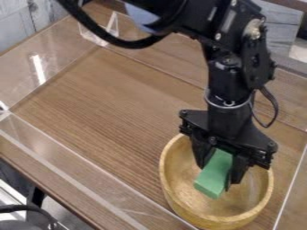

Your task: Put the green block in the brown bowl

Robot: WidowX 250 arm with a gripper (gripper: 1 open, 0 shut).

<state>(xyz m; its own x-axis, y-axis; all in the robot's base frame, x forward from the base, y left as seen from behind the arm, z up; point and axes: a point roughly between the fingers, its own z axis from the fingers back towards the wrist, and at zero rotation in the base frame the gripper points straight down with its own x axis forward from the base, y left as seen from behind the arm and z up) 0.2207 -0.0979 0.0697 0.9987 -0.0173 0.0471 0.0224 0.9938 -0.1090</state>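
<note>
The brown bowl [178,184] stands at the lower right of the wooden table. My black gripper [223,172] points straight down into it, shut on the green block [214,180]. The block hangs upright between the black fingers [199,163], its lower end low inside the bowl; I cannot tell whether it touches the bowl's floor.
The table top [108,99] is wood grain. A clear acrylic wall [48,144] runs along the near left edge. The black arm [240,54] rises from the bowl toward the top of the view.
</note>
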